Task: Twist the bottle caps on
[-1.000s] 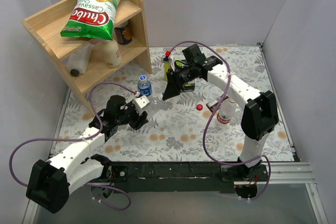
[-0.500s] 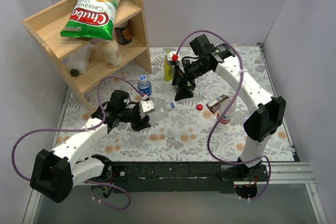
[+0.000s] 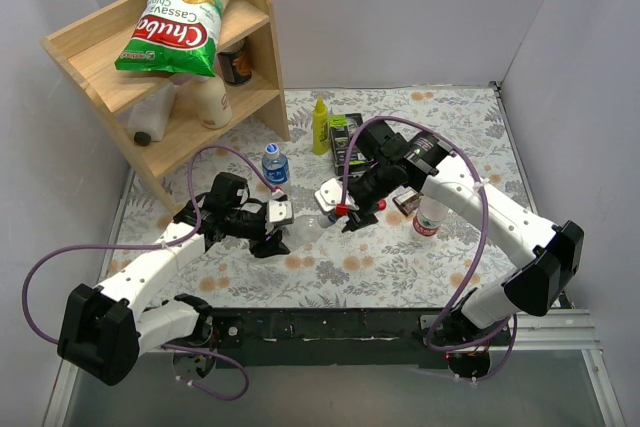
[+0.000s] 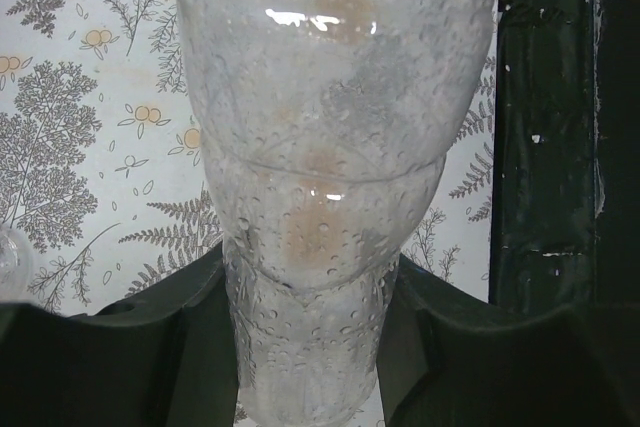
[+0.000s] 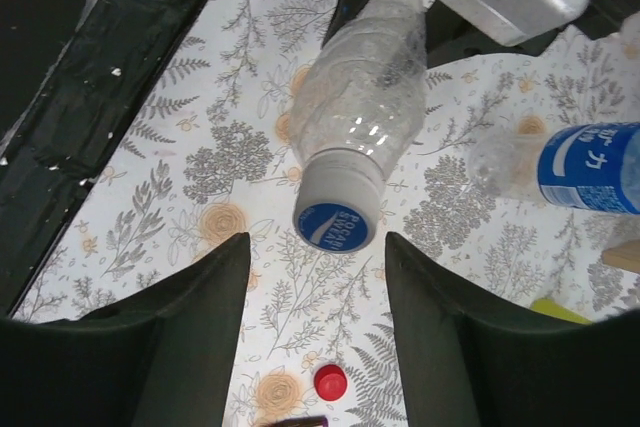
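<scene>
Unlabelled bottle [image 5: 365,62] clamped in left gripper [image 4: 305,292]; cap [image 5: 335,212] apparently between parted right gripper [image 5: 315,247].

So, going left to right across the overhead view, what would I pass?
Chip bag on the wooden shelf → blue-labelled bottle → yellow squeeze bottle → red-and-white-labelled bottle. The arms and the bottle they handle overlap these, so I left them out.

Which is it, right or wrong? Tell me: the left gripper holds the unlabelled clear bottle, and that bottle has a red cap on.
Wrong. The left gripper holds the unlabelled clear bottle, but its cap is blue, as the right wrist view shows; the red cap lies on the table.
</scene>
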{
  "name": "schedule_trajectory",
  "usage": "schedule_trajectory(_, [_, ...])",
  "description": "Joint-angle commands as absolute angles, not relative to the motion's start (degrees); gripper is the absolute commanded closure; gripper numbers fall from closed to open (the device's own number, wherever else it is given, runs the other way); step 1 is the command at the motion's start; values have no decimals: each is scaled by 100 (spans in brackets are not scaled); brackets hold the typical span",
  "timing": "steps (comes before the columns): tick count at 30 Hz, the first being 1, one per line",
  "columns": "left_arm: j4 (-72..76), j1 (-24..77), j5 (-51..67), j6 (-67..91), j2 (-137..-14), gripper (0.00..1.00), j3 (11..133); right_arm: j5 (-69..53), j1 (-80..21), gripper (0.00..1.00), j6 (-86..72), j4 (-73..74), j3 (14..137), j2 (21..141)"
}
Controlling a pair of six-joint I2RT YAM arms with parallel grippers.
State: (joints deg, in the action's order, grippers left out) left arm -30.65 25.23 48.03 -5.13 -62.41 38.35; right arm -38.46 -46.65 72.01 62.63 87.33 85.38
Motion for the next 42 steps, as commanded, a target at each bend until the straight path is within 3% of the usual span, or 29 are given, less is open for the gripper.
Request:
schedule_trajectory(1, [-3147,2496,5098,-633,-6222,100,4043,-3648,-4702,40,7243,5722,8684,8394])
schedule_trajectory(5, [-3129,2496,5142,-615,-6284,100,4096,-3639,-4711,45,7076,5591,8692,8429])
schedule_trajectory(24, [-3059,2496,5168,-492,-6354,100,4113,-3814,-4904,50,7181,5608,8710,8367])
schedule_trajectory(27, [-3032,2496,5168,-475,-6363,100,4104,-3806,-4931,60,7154,5590,8701,8385])
schedule_trajectory(29, [-2997,2496,5159,-440,-6337,100,4096,-3788,-4939,80,7032,5590,8727,8437])
schedule_trajectory(32, [-2726,2496,5010,-203,-6188,100,3991,-3666,-4931,99,6272,5276,8727,8551])
schedule_trajectory(39, [-706,2505,4210,1248,-5371,100,3235,-4051,-4861,99,3872,5238,9412,9272])
schedule_trajectory(42, [-528,2514,4061,1353,-5344,100,3173,-4236,-4852,99,3185,4985,9308,9378])
